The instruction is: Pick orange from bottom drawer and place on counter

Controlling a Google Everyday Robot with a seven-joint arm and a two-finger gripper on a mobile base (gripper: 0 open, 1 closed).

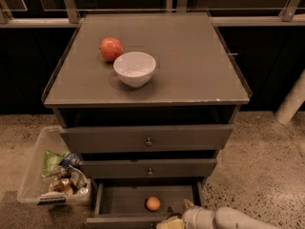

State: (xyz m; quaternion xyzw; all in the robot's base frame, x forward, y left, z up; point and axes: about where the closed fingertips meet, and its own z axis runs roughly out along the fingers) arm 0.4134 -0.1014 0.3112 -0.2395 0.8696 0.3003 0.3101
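The orange (153,203) lies on the floor of the bottom drawer (109,200), which is pulled open at the bottom of the view. The counter (190,61) is the grey top of the cabinet. My gripper (177,219) comes in from the bottom right on a white arm, at the drawer's front right corner, just right of and below the orange and apart from it. Only the lower edge of the gripper is cut off by the frame's bottom edge.
A white bowl (135,68) and a larger red-orange fruit (111,48) sit on the counter's left half. The two upper drawers (147,138) are partly out. A clear bin of packets (55,175) stands on the floor at the left. A white post (291,99) is at the right.
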